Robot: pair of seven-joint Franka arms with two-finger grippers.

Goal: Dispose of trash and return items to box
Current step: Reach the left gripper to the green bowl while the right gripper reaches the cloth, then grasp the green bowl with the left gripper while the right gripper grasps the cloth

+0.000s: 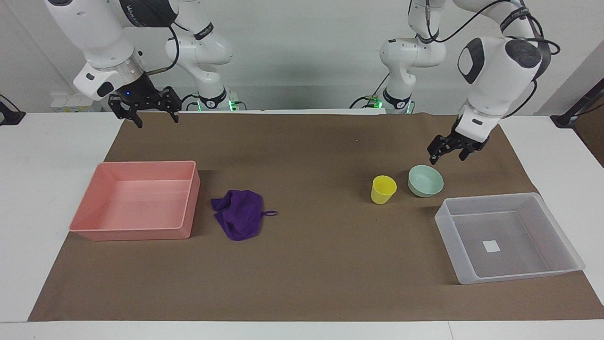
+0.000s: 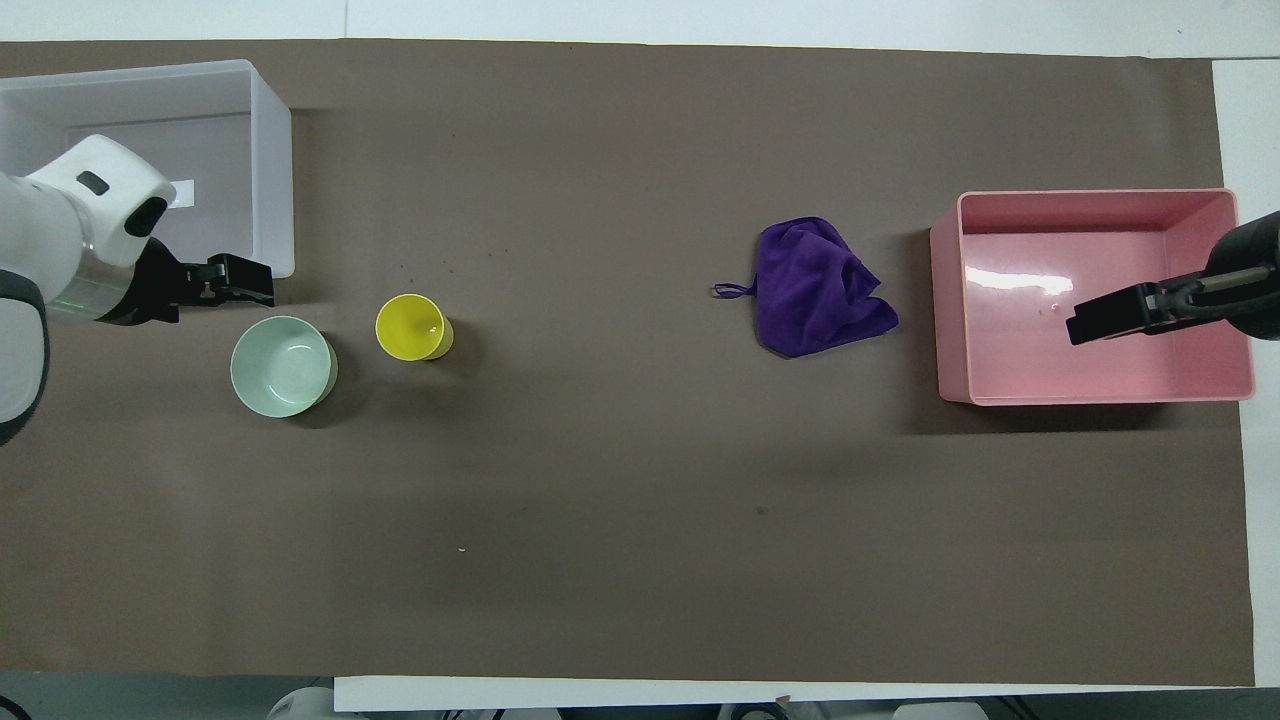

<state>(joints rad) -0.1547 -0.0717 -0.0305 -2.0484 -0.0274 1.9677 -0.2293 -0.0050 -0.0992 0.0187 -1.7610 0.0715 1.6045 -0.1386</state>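
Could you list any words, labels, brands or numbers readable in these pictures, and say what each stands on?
None can be read.
Lettering on the right arm's upper link: too blurred to read.
Lettering on the black bands of the arms: too small to read.
White square on the floor of the translucent box: blank.
Cup, bowl, rag, pink tub: no text.

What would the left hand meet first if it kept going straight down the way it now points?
Probably the mint-green bowl: the left hand hangs open well above its rim on the translucent box's side, pointing down toward it. Depth is unclear, so it could land on the brown mat beside the bowl instead.
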